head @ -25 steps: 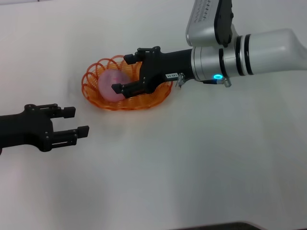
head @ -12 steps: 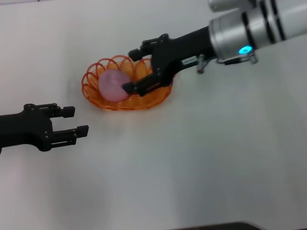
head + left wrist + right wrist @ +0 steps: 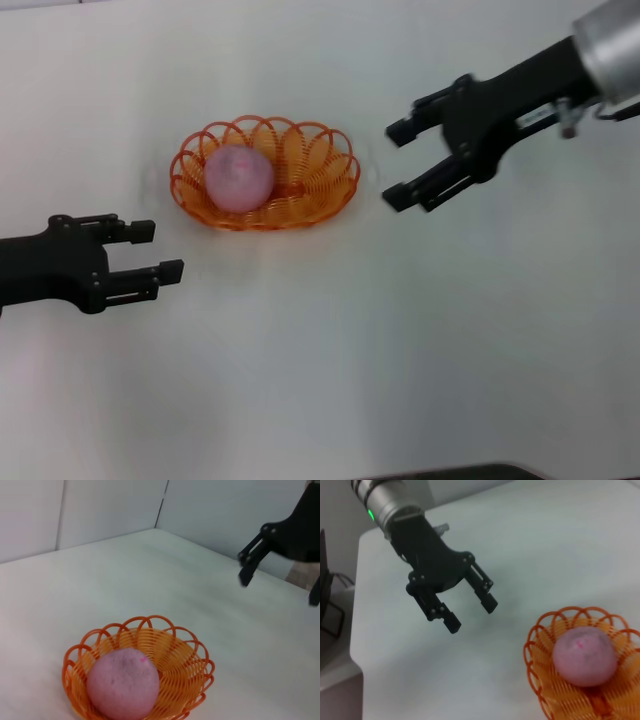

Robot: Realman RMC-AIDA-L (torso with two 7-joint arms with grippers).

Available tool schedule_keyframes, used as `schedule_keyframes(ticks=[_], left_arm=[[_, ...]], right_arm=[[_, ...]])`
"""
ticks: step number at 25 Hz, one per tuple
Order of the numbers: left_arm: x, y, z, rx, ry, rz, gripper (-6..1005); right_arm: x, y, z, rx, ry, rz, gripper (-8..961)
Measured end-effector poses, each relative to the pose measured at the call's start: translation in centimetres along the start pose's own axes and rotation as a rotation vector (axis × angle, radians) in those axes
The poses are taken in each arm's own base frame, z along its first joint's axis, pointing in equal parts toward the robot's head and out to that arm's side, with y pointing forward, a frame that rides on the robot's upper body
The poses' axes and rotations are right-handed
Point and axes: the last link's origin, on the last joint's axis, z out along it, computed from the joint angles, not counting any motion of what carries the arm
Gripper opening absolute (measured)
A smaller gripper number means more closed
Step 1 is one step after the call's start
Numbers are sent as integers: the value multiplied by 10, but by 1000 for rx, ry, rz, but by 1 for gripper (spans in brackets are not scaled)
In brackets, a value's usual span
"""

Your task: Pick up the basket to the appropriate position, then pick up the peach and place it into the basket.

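Note:
The orange wire basket [image 3: 300,185] sits on the white table left of centre. The pink peach [image 3: 238,178] lies inside it, toward its left end. Both also show in the left wrist view, the basket [image 3: 187,662] and the peach [image 3: 123,682], and in the right wrist view, the basket [image 3: 540,655] and the peach [image 3: 585,655]. My right gripper [image 3: 397,162] is open and empty, to the right of the basket. My left gripper [image 3: 162,250] is open and empty, in front of the basket's left end; it shows in the right wrist view [image 3: 470,612].
The white table [image 3: 400,350] spreads all around. Its near-left edge and corner show in the right wrist view [image 3: 357,645]. Pale walls stand behind the table in the left wrist view [image 3: 100,505].
My right gripper has moved away from the peach, which stays in the basket, and has drawn back to the right, away from the basket. My left arm has not moved.

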Motion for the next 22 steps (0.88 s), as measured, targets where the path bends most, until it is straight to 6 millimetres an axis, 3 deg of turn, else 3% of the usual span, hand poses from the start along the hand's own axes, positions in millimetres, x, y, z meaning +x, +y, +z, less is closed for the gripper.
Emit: schedule_keyframes(ticks=[4, 7, 11, 15, 19, 22], left_arm=[[3, -3, -3, 18, 25, -2, 674], [7, -4, -5, 26, 48, 1, 674], [8, -5, -4, 28, 54, 2, 674], [9, -6, -3, 38, 71, 1, 675], [7, -7, -2, 44, 73, 2, 675], [3, -7, 0, 48, 72, 17, 675]], right_arm=[[14, 3, -21, 33, -137, 1, 934], [34, 10, -33, 106, -341, -24, 931], [54, 16, -33, 143, -479, -29, 929], [91, 25, -12, 154, -585, 6, 926], [121, 26, 20, 183, -532, 55, 924], [131, 27, 35, 191, -482, 62, 924]])
